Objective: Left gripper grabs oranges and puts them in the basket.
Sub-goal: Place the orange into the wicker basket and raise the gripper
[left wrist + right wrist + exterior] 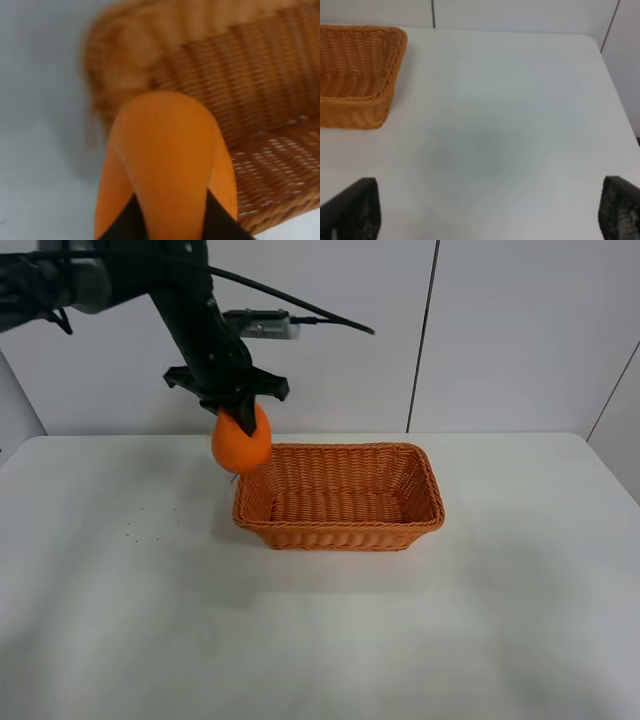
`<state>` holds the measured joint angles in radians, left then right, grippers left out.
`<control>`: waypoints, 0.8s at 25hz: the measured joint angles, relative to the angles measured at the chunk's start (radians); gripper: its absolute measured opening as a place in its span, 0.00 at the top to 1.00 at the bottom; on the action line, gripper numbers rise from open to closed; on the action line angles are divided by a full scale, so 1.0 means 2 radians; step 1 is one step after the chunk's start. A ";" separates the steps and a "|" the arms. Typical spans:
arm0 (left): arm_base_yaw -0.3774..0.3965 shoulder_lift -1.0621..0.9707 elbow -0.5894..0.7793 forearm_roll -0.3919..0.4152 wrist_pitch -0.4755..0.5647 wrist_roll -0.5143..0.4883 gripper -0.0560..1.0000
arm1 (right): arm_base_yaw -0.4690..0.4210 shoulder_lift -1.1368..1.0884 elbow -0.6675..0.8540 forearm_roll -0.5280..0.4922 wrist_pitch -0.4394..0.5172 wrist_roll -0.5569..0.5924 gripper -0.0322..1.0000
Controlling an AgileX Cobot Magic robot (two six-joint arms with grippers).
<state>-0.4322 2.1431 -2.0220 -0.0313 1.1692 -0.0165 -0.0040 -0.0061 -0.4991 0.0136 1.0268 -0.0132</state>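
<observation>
My left gripper is shut on the orange and holds it in the air just above the left end of the wicker basket. In the left wrist view the orange fills the middle between the two dark fingers, with the basket's rim and woven floor right beyond it. The basket holds nothing that I can see. My right gripper is open and empty over bare table to the right of the basket. It does not show in the exterior high view.
The white table stretches around the basket. A white panelled wall stands behind it. A few small dark specks lie on the table left of the basket.
</observation>
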 joint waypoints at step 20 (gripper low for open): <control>-0.092 0.146 -0.058 0.002 -0.112 -0.001 0.48 | 0.000 0.000 0.000 0.000 0.000 0.000 0.30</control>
<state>-0.6167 2.4358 -2.1380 -0.0266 0.9442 -0.0183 -0.0040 -0.0061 -0.4991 0.0136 1.0268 -0.0132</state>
